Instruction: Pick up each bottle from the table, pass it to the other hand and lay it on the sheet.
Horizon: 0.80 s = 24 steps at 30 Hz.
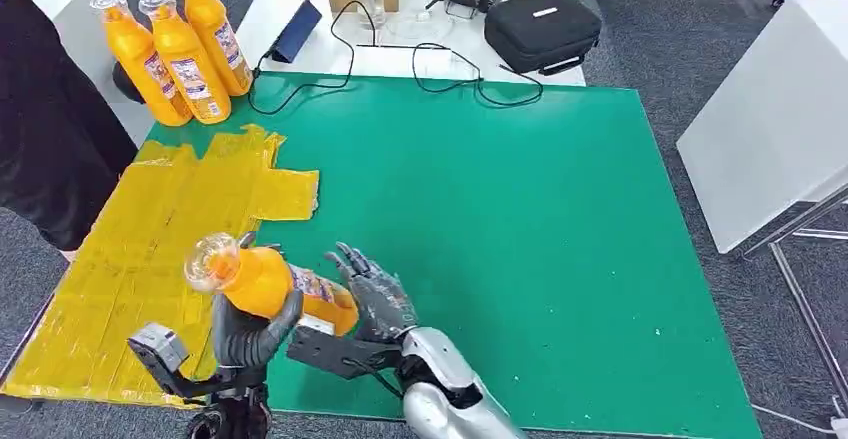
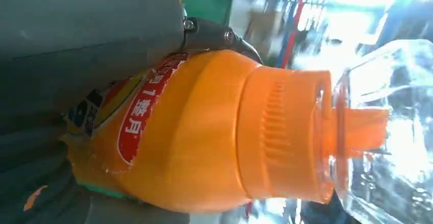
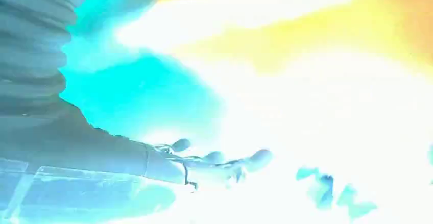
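Observation:
An orange bottle (image 1: 262, 279) with a clear cap is gripped by my left hand (image 1: 252, 331) above the near edge of the green table, lying tilted with its cap toward the yellow sheet (image 1: 150, 229). The left wrist view shows the bottle (image 2: 204, 132) close up, with my left hand (image 2: 76, 40) wrapped round its labelled body. My right hand (image 1: 378, 297) is at the bottle's base with its fingers spread. Whether it touches the bottle I cannot tell. The right wrist view is washed out, and my right hand (image 3: 153, 157) there has its fingers stretched out. Three more orange bottles (image 1: 185, 54) stand upright at the far left.
A person in dark clothing (image 1: 45, 129) stands at the left, beside the sheet. Behind the green table (image 1: 520, 239) is a white table with a black case (image 1: 542, 29), cables and a tablet. A white block (image 1: 770, 129) stands to the right.

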{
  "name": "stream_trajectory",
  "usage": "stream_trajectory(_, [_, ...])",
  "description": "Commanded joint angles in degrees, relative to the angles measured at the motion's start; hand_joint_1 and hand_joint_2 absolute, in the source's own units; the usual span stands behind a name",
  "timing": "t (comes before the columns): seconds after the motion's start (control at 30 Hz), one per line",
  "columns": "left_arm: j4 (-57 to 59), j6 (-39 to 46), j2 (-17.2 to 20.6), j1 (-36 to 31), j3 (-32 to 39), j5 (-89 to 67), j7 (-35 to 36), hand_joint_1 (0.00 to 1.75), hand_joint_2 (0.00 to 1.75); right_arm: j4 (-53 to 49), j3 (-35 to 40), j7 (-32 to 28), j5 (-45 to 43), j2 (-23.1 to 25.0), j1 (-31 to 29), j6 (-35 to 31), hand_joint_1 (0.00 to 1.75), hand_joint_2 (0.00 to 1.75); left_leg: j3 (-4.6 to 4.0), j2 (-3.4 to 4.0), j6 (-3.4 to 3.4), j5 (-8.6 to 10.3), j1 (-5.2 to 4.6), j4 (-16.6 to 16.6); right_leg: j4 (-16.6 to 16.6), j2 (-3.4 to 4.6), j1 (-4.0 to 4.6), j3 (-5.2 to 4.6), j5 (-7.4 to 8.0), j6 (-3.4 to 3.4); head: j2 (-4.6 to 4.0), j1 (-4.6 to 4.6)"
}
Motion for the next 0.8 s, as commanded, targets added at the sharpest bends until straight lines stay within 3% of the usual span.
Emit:
stream_trajectory(0.03, [-2.3, 0.6, -0.3, -0.7, 4.0, -1.4, 0.6, 1.75, 1.75, -11.8, -4.5, 0.3, 0.6, -5.1, 3.4, 1.7, 0.0, 0.0, 0.4, -0.13, -0.15, -0.27, 0.07, 0.2, 0.2, -0.21, 0.09, 0.43, -0.27, -0.16, 0.0, 0.0])
stream_trajectory(0.17, [-2.3, 0.6, -0.3, -0.7, 4.0, -1.4, 0.6, 1.75, 1.75, -11.8, -4.5, 0.3, 0.6, -5.1, 3.4, 1.7, 0.0, 0.0, 0.21, -0.07, -0.1, -0.08, 0.03, 0.0, 0.0, -0.13, 0.04, 0.21, -0.09, -0.09, 0.0, 0.0])
stream_trajectory(0.2, [-2.3, 1.6, -0.5, -0.7, 4.1, -2.4, 0.2, 1.75, 1.75, -11.4, -4.6, -0.2, 1.2, -4.9, 3.4, 0.8, 0.0, 0.0, 0.51, -0.08, -0.21, -0.35, 0.07, 0.3, 0.3, -0.19, 0.1, 0.49, -0.35, -0.21, 0.0, 0.0])
stream_trajectory(0.37, [-5.3, 19.8, -0.6, -2.0, 10.3, -18.7, -3.3, 1.75, 1.75, -26.8, -11.1, -1.4, 2.7, -7.5, 9.1, 0.3, 0.0, 0.0, 0.15, -0.16, -0.12, -0.08, 0.06, 0.1, 0.1, -0.23, 0.07, 0.18, -0.11, -0.07, 0.0, 0.0])
stream_trajectory(0.5, [-0.1, 40.0, 0.8, -6.5, 9.9, -44.0, -2.5, 1.75, 1.75, -30.9, -13.5, -2.8, 3.3, -7.7, 11.1, 1.3, 0.0, 0.0, 0.14, -0.21, -0.11, -0.02, 0.05, 0.0, 0.1, -0.26, 0.06, 0.17, -0.09, -0.06, 0.0, 0.02])
stream_trajectory(0.57, [2.8, 41.2, -0.3, -9.6, 13.2, -56.7, -1.3, 1.75, 1.75, -30.8, -13.0, -3.8, 1.8, -8.7, 10.8, 1.8, 0.0, 0.0, 0.38, -0.37, -0.17, -0.14, 0.06, 0.1, 0.2, -0.45, 0.08, 0.43, -0.26, -0.13, 0.0, 0.0])
stream_trajectory(0.73, [14.6, 41.2, -5.2, -17.1, 28.2, -80.2, -6.2, 1.75, 1.75, -26.4, -11.3, -6.8, -2.7, -8.9, 7.2, 2.6, 0.0, 0.0, 0.32, -0.23, -0.13, 0.03, 0.03, 0.0, 0.0, -0.17, 0.03, 0.36, -0.04, -0.11, 0.0, 0.0])
stream_trajectory(0.8, [18.6, 41.2, -5.0, -18.4, 29.3, -83.9, -5.2, 1.75, 1.75, -25.7, -10.9, -6.8, -3.3, -8.9, 6.1, 2.8, 0.0, 0.0, 0.35, -0.06, -0.19, 0.07, 0.0, 0.0, 0.0, 0.0, 0.0, 0.31, 0.08, -0.08, 0.0, 0.0])
